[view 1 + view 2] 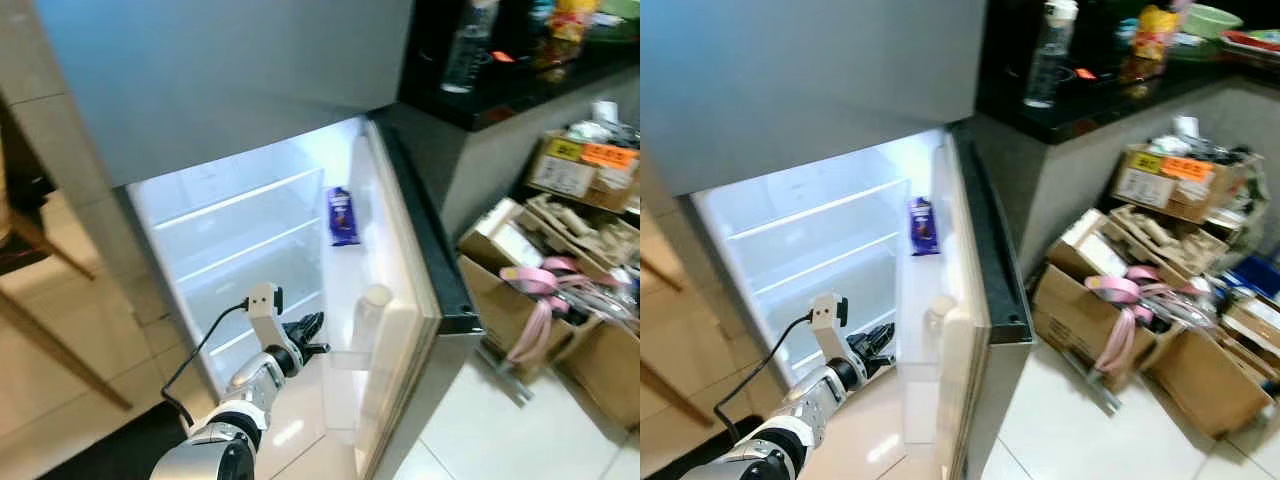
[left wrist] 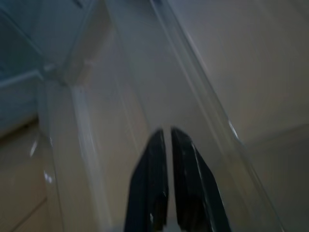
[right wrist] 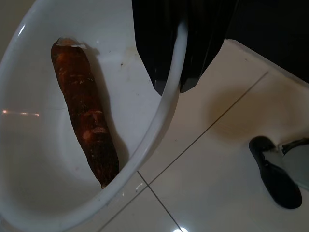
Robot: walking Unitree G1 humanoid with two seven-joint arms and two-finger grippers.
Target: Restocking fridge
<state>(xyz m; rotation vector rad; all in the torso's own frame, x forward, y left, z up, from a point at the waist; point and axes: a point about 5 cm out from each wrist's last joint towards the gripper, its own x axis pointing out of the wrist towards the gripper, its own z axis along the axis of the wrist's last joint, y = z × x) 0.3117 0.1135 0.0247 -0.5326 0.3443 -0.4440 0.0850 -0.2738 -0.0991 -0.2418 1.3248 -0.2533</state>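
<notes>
Left pincer (image 1: 312, 335), fingers together, reaches low into the open fridge (image 1: 240, 230). Right pincer (image 3: 181, 72) clamps a white bowl's (image 3: 34, 193) rim; bowl holds a brown root vegetable (image 3: 87, 125).

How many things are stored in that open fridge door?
2: a purple packet on the upper door shelf, and a white bottle on the same door shelf. More may be hidden.
</notes>
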